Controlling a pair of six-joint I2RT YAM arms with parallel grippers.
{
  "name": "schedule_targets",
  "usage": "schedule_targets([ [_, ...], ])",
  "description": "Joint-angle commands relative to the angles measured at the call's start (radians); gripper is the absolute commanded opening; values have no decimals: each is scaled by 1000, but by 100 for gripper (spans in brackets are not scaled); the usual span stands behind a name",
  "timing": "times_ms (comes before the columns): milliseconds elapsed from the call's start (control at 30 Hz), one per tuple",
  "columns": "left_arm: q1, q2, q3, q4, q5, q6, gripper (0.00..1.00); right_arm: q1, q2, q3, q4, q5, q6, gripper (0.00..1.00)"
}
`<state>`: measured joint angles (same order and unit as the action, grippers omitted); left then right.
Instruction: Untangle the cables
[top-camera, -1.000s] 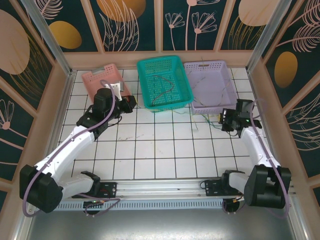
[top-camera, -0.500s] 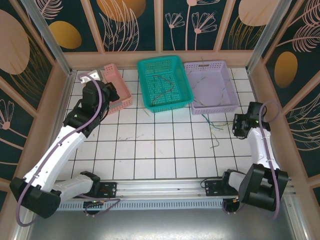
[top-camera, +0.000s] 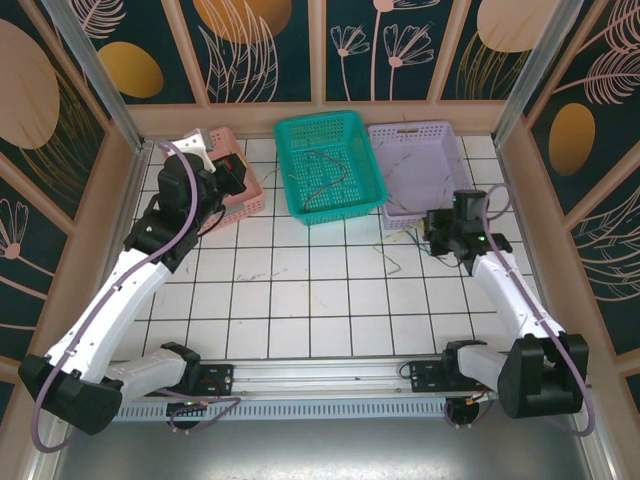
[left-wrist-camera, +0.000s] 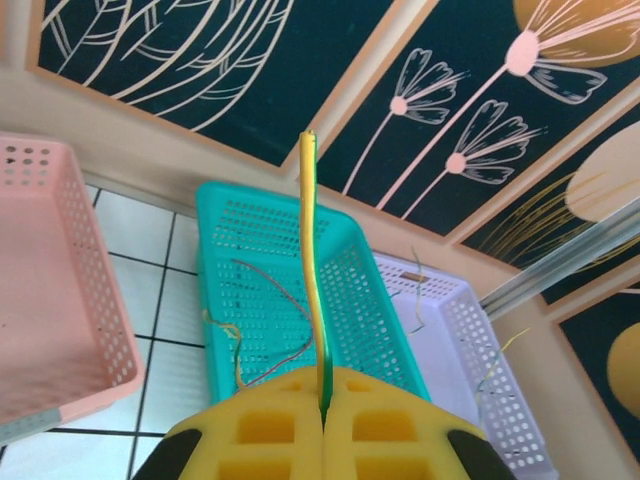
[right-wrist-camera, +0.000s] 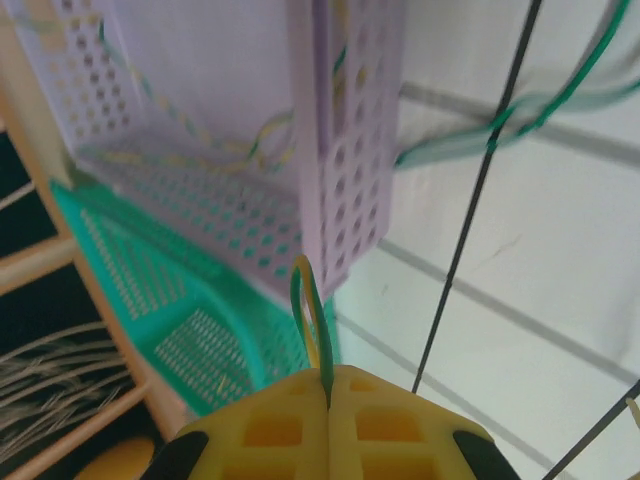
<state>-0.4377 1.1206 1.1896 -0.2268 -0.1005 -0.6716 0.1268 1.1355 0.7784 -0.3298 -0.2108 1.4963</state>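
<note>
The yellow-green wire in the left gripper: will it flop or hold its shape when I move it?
Probably holds shape over this short length: the yellow-green wire stands nearly straight above the shut left gripper. Likely light, being so thin. It probably bends easily though: a similar wire sits looped at the shut right gripper.

We count three baskets: one pink basket, one teal basket, one lilac basket. Two end effectors: the left end effector grips one yellow-green cable, the right end effector one yellow-green loop. In the teal basket we make out two cables, one reddish cable and one yellow cable.
</note>
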Motion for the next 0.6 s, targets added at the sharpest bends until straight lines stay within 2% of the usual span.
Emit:
schedule_targets([
  [0, 4, 1, 66, 61, 36, -29, 0, 65, 33, -25, 110, 3, 108, 0],
  [67, 4, 4, 92, 64, 34, -30, 0, 80, 69, -29, 104, -20, 109, 0],
  [100, 4, 6, 108, 67, 34, -27, 0, 82, 86, -31, 105, -36, 93, 5],
  [200, 4, 8, 140, 81, 42, -19, 0, 77, 114, -23, 73, -45, 33, 33],
  [300, 4, 16, 163, 109, 86, -17, 0, 75, 96, 8, 77, -36, -15, 51],
  [367, 4, 21, 170, 132, 117, -19, 0, 77, 82, 45, 71, -34, -44, 57],
  [467, 4, 32, 180, 156, 159, -23, 0, 96, 78, 142, 42, -42, -84, 60],
  [567, 4, 52, 183, 200, 223, -38, 0, 136, 87, 215, 88, -83, -84, 63],
])
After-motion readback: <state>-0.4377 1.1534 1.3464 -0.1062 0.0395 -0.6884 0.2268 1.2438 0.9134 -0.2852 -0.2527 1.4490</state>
